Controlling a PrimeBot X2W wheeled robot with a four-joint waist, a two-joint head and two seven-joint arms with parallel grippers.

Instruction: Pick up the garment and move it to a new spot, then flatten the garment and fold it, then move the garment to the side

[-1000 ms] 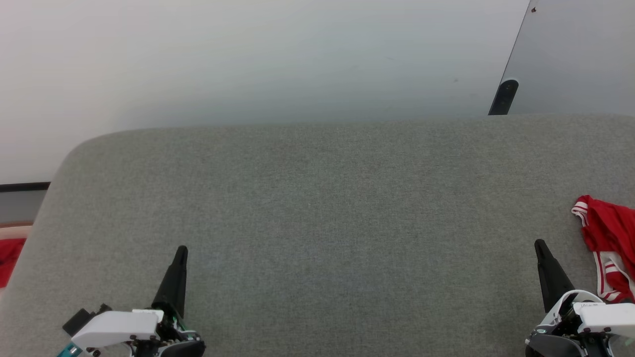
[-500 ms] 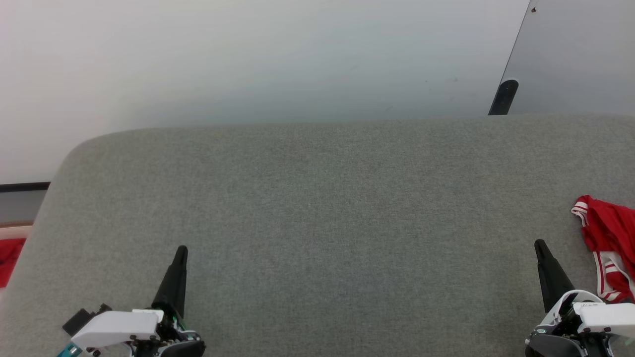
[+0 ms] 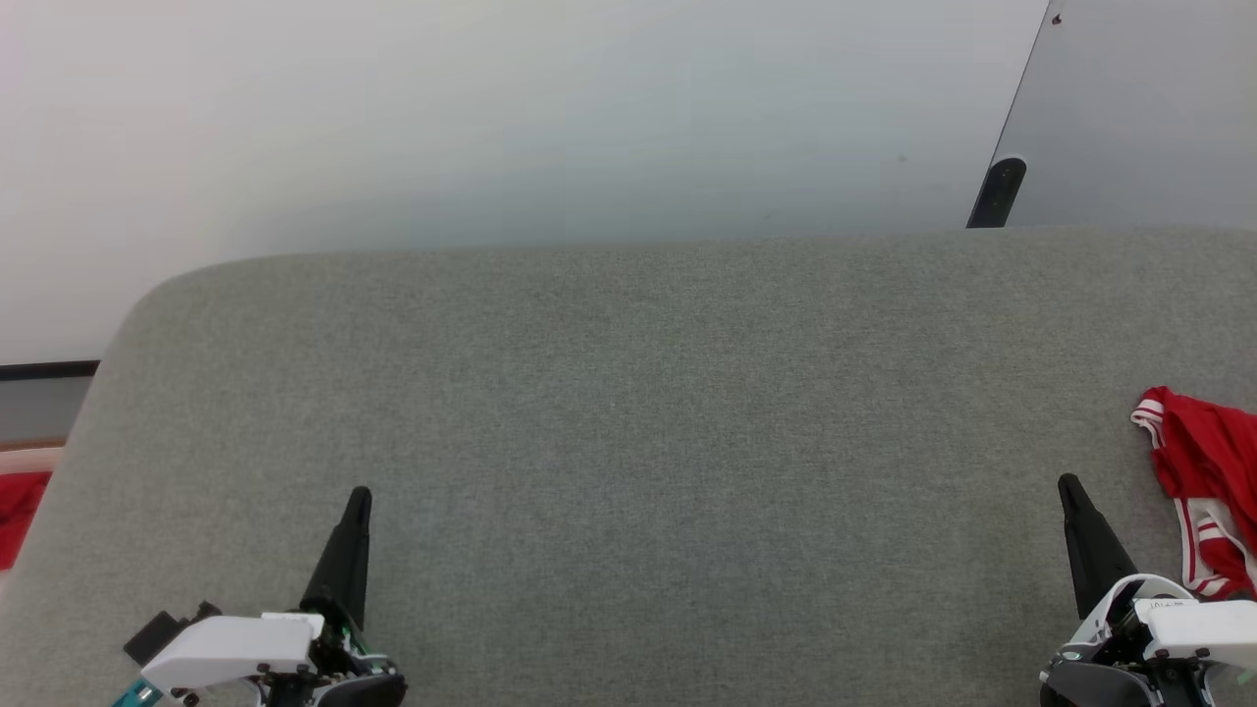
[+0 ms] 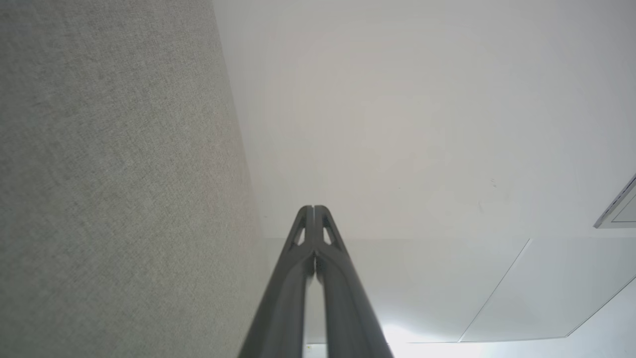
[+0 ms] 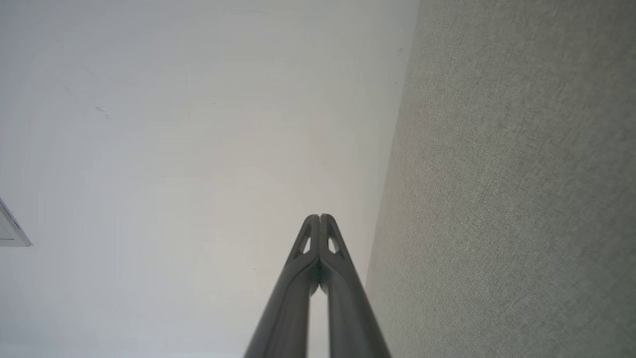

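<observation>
The garment (image 3: 1208,486), red with white-and-red striped trim, lies crumpled at the far right edge of the grey fabric surface (image 3: 638,422) in the head view, partly cut off by the frame. My right gripper (image 3: 1068,486) is shut and empty, just left of the garment without touching it. My left gripper (image 3: 359,498) is shut and empty at the lower left, far from the garment. In the left wrist view my left gripper (image 4: 313,209) has its fingertips pressed together. In the right wrist view my right gripper (image 5: 319,218) is likewise shut, beside the grey surface (image 5: 521,174).
A white wall (image 3: 491,118) rises behind the grey surface. A dark post (image 3: 999,191) and a grey panel (image 3: 1149,108) stand at the back right. A patch of plain red cloth (image 3: 18,516) shows past the surface's left edge, lower down.
</observation>
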